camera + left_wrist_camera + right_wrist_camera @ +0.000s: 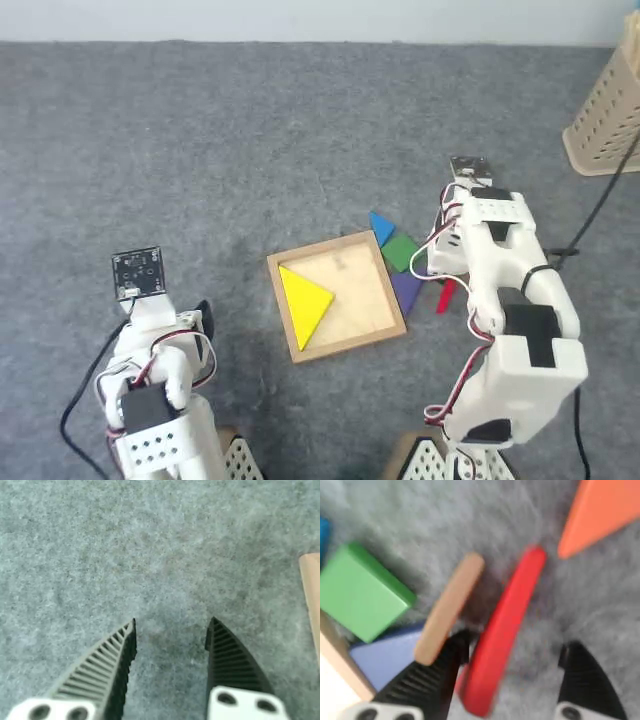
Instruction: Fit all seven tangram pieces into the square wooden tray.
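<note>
Red piece [502, 630] on edge, we judge for pinching | right gripper [517, 647] spread wide, straddling it | left gripper [172, 625] spread, empty

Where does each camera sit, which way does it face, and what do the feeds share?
High view: fixed overhead, looking down on tray, left arm and right arm.
Left wrist view: on left arm, facing grey felt past the open left pincer.
Right wrist view: on right arm, facing the red piece inside the open right pincer.
Shared: green square, in high and right wrist views.
</note>
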